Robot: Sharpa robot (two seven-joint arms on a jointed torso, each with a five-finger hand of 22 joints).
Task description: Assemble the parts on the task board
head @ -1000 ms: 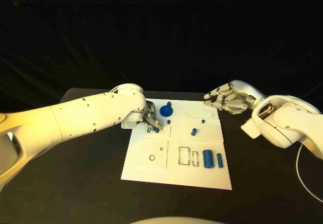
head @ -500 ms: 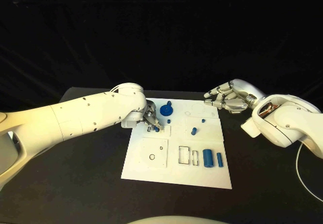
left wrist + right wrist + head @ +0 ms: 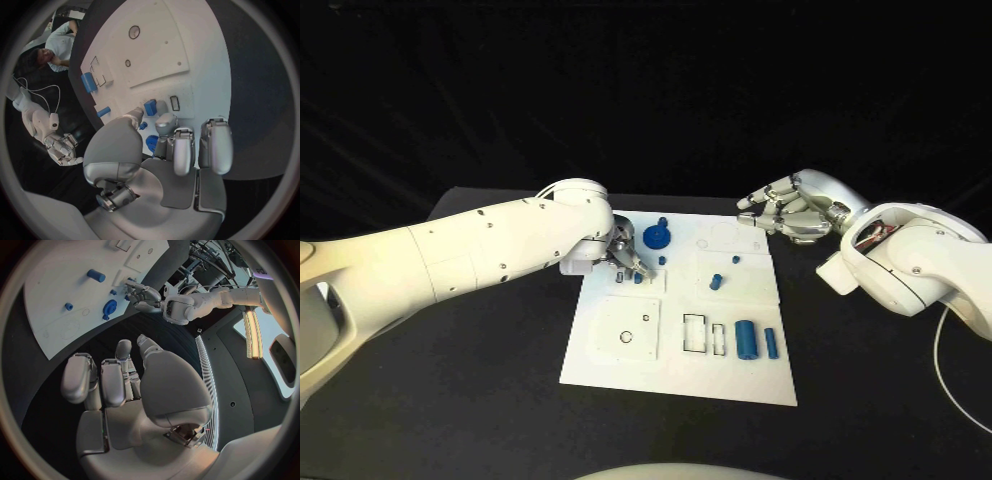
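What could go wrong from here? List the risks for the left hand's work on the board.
1. The left hand pinches a small blue part low over the task board; it might slip or seat crooked.
2. Its fingers crowd the round blue part and could knock it.
3. The right hand hovers past the board's far corner, holding nothing, so the board isn't steadied.

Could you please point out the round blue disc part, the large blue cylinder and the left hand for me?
round blue disc part (image 3: pixel 656 238), head view, on its flat top.
large blue cylinder (image 3: pixel 747 339), head view, mid-body.
left hand (image 3: pixel 164 145), left wrist view, by the finger bases.
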